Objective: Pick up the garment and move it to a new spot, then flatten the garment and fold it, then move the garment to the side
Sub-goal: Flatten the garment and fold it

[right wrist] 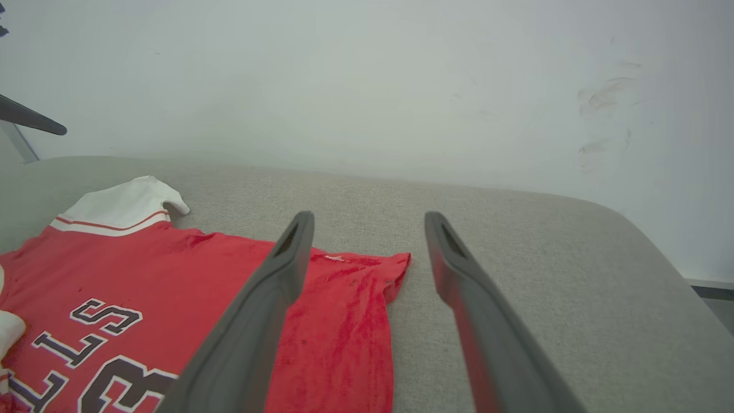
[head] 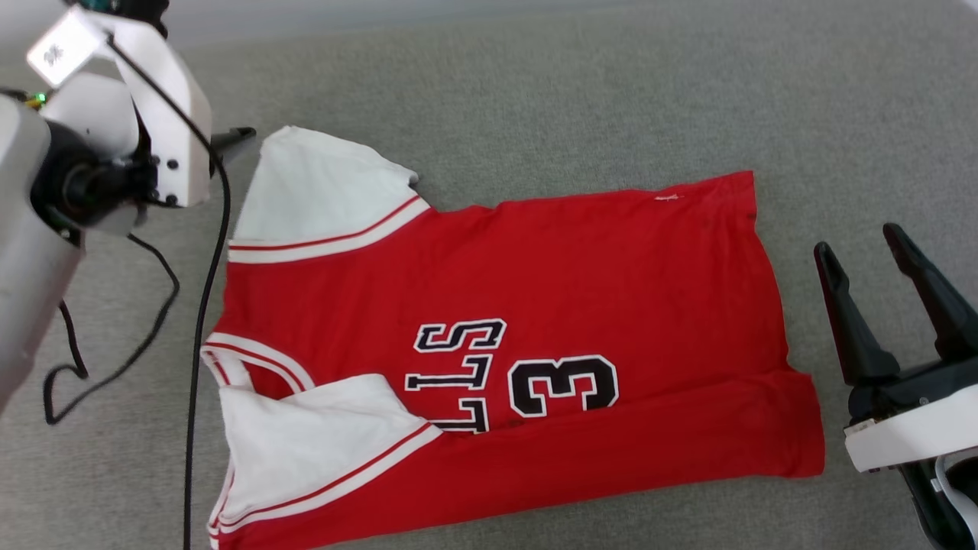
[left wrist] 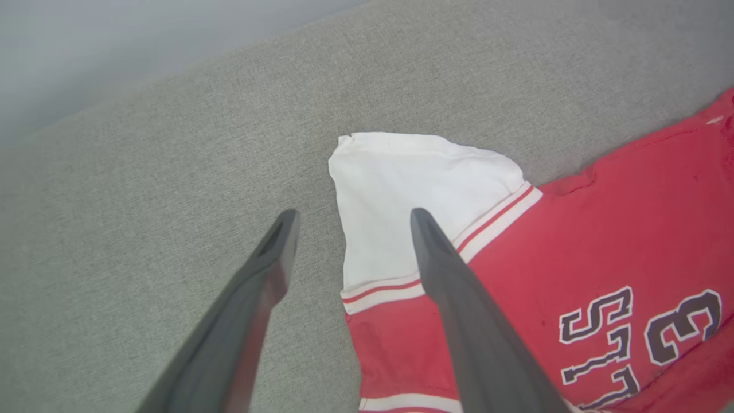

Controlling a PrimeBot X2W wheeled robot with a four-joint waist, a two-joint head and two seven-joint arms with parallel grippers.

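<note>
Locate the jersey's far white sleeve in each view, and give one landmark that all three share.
Head view: far white sleeve at upper left.
Left wrist view: far white sleeve near the centre.
Right wrist view: far white sleeve at left, about mid-height.
Shared landmark: the black number 3 on the red chest.

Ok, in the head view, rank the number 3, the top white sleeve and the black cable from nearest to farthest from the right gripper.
1. Number 3, printed midway along the garment, nearest the right gripper.
2. Top white sleeve, at the garment's far left end.
3. Black cable, just past the garment's left edge, farthest.
</note>
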